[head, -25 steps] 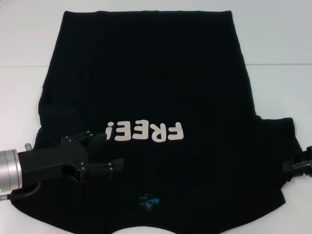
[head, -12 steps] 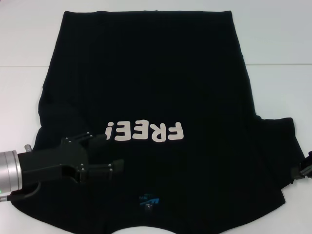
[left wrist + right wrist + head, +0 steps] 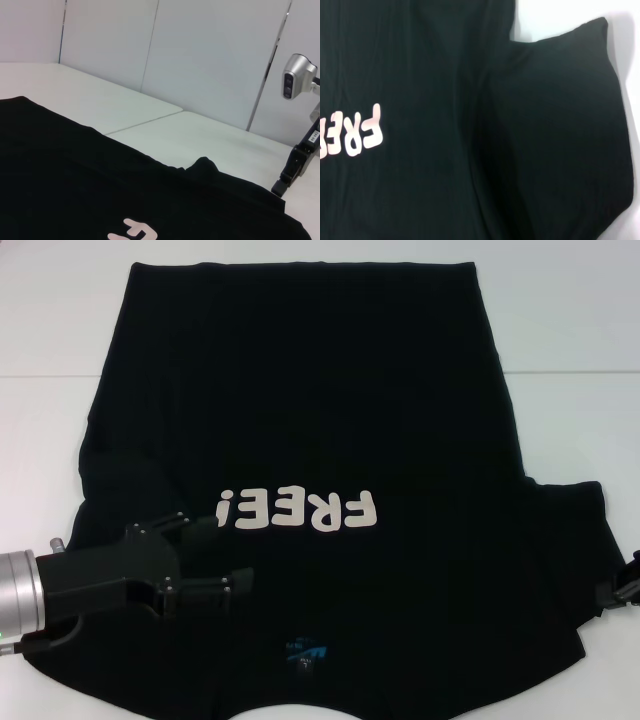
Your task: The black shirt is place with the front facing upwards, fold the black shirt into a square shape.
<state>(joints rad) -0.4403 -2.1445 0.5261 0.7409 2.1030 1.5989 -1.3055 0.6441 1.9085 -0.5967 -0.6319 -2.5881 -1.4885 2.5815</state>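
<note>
My left gripper (image 3: 232, 552) reaches in low from my left side, its black fingers spread apart over the left shoulder area of the large black cloth shirt (image 3: 300, 410), just beside the exclamation mark of the print; the upper fingertip looks to hover above the fabric, though black on black makes that hard to judge. The shirt lies flat, front up, on the white table (image 3: 50, 420), collar toward me and hem at the far side. Its white rounded "FREE!" lettering (image 3: 300, 511) sits across the middle, with the small blue neck label (image 3: 305, 650) below it near the collar. My right gripper (image 3: 622, 588) sits at the right edge beside the sleeve; whether it is spread or pinched I cannot tell.
</note>
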